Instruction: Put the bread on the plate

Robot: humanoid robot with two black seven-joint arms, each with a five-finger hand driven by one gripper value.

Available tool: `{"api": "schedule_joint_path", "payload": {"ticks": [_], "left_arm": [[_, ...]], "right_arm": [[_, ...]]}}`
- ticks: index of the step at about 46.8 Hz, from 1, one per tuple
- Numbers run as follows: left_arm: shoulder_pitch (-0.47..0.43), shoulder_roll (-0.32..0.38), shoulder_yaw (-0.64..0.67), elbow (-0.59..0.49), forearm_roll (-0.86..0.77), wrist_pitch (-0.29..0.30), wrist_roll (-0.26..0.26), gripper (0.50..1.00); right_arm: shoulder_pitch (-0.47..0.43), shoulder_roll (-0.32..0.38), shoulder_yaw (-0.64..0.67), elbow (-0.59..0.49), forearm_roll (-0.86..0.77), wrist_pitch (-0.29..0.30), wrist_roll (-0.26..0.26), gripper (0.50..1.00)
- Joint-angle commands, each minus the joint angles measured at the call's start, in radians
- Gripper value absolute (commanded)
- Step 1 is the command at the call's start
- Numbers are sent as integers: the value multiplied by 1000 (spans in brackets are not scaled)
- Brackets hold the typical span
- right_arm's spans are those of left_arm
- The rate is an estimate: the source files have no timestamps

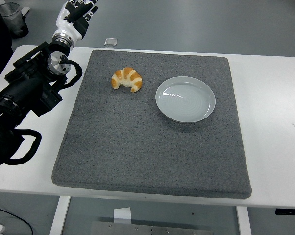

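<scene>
**Reaching for the bread from far off: where a grab could slip**

Hanging beyond the table's far left corner, the left hand [78,14] holds nothing. Its fingers look loosely bent, not clenched, though the top of the picture cuts them off. No right hand is in view.

The bread [127,79], a croissant, lies on the grey mat [137,147], to the hand's right and nearer the robot, well apart from the fingers. Further right again, just beside the bread but not touching it, sits the plate [185,99], empty and pale.

The risks, as I judge them:

- The bread is curved and likely soft. A grip on one horn could tear it or let it swing loose. A pinch across the thick middle looks safer.
- The hand must come down and across. Arriving low, the fingers could nudge the bread along the mat, even against the plate.
- The plate looks light and glossy. Brushing its rim during the carry could slide it.
- Letting go over the rim could leave the bread half off the plate.
</scene>
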Motion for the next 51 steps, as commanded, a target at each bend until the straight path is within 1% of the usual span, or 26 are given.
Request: {"api": "schedule_joint_path", "payload": {"ticks": [1,21,27,51], "left_arm": [[3,0,2,-1,5,-2,-1,1000],[-9,3,15,2,12,-2,7,1000],[-4,4,15,-1,12,-15,8,1000],[-4,4,15,-6,12,-8,8,1000]], "right_arm": [[0,0,0,0,0,0,0,932],[0,0,0,0,0,0,0,932],[0,0,0,0,0,0,0,932],[0,0,0,0,0,0,0,932]]}}
